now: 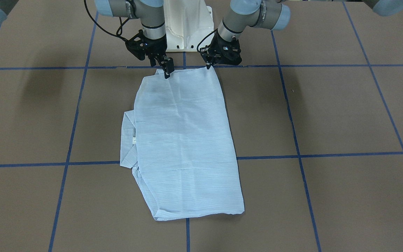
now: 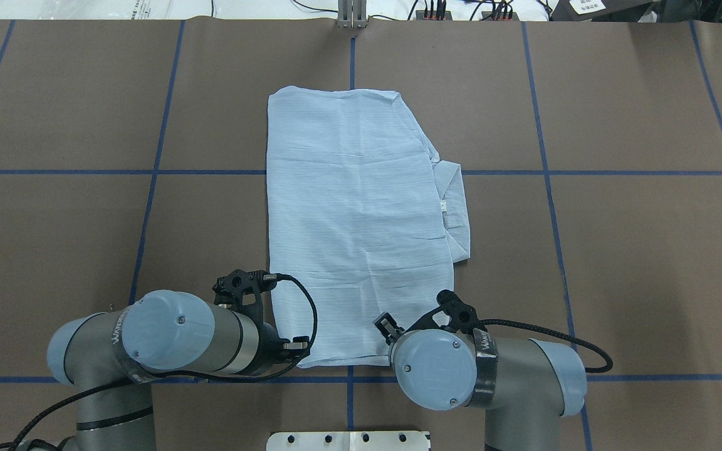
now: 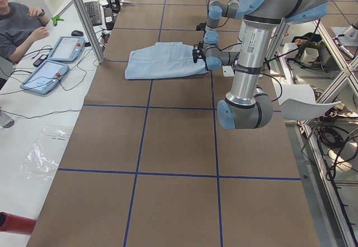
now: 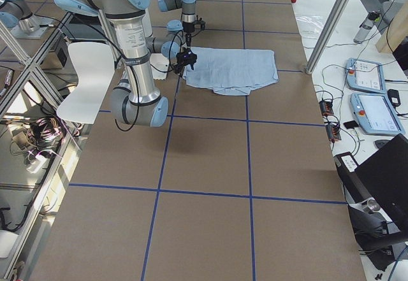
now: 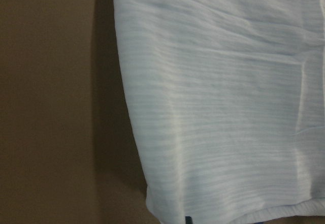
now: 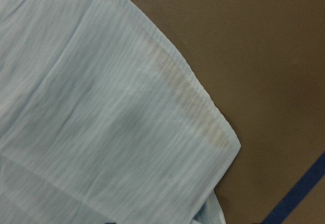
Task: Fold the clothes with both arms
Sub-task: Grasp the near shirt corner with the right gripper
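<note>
Lying flat in the middle of the front-facing frame is one shirt [image 1: 184,140], light blue with fine stripes, folded into a long panel on the brown tabletop [image 1: 327,115], which is crossed by blue tape lines [image 1: 292,133]. One small white neck label [image 1: 134,140] shows at the panel's left side, beside the collar [image 1: 128,140] that pokes out there; its writing is too small to read.

Two arms come in at the top of that frame, either side of one white pedestal base [image 1: 187,24]. The right gripper [image 1: 167,71] sits at the shirt's upper left corner, its fingers drawn close on the hem, pinching the cloth as far as can be seen. The left gripper [image 1: 209,64] is at the upper right corner, touching the edge; its fingers are pressed together.

In the overhead frame, white lettering runs along the left arm's [image 2: 167,335] tube at lower left, only partly legible. The right arm [image 2: 492,369] fills the lower right.

In the left side frame, one person [image 3: 17,26] sits at upper left near two tablets [image 3: 56,62]
</note>
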### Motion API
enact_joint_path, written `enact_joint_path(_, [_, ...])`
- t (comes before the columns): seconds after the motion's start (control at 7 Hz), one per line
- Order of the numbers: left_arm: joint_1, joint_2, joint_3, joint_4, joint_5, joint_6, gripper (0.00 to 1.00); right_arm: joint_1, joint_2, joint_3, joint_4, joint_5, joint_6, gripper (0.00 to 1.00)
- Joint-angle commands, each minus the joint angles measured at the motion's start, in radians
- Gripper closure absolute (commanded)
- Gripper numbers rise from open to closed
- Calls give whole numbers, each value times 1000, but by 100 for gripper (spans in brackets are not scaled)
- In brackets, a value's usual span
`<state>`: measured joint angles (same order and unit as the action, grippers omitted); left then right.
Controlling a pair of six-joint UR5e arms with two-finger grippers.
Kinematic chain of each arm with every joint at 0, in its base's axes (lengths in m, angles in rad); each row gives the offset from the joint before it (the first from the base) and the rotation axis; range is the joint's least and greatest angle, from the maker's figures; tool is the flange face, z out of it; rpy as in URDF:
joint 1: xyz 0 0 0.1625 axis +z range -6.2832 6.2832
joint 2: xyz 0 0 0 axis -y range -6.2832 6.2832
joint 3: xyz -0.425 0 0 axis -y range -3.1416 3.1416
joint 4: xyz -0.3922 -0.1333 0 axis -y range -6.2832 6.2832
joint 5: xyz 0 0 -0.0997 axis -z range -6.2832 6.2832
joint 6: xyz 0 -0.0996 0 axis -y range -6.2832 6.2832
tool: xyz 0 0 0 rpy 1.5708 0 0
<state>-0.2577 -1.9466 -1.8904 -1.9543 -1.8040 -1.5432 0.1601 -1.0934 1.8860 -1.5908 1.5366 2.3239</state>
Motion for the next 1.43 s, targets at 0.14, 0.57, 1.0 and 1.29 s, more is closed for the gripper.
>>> enact_joint_path(0.14, [0, 0, -1, 0, 0, 0, 100, -1, 12, -47, 18, -1, 15, 11])
enact_joint_path(0.57, [0, 0, -4, 0, 0, 0, 100, 1, 26, -47, 20, -3, 48, 86])
enact_joint_path(1.0, [-2, 0, -9, 0, 0, 0, 100, 15, 30, -44, 18, -1, 57, 100])
enact_joint_path(1.29, [-2, 6, -38, 0, -6, 6, 100, 42, 27, 5, -7, 16, 49, 100])
